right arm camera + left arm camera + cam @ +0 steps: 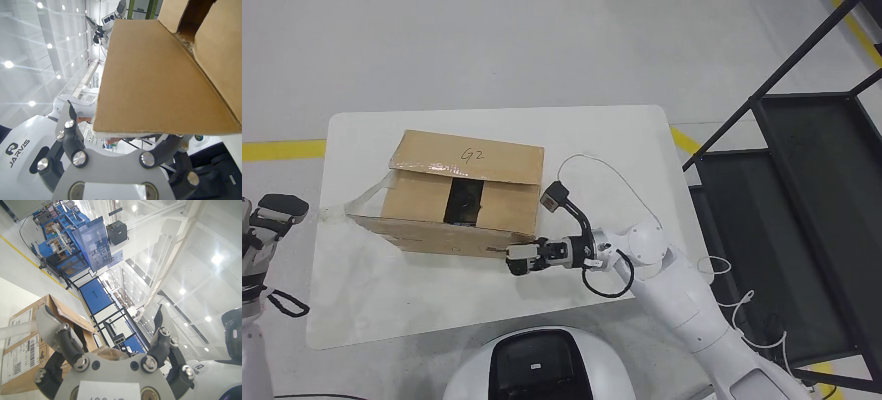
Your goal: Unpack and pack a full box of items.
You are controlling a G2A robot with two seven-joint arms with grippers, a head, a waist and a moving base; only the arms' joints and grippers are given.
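Observation:
A brown cardboard box (464, 195) stands on the white table (592, 140), its top flaps parted over a dark gap (464, 202). My right gripper (522, 257) is at the near flap's right corner, open. In the right wrist view that flap (151, 75) spreads over one side of the gripper, hiding one finger; the other finger (65, 121) stands free. My left gripper (280, 210) hangs open beyond the table's left edge. A strip of clear tape (347, 203) runs from the box's left end toward it. The tape (15, 329) passes by one finger, with the labelled box end (22, 347) behind.
A black metal rack (802, 200) stands to the right of the table. A thin white cable (612, 175) loops over the table right of the box. A yellow floor line (282, 150) runs past the left side. Bare tabletop lies in front of the box.

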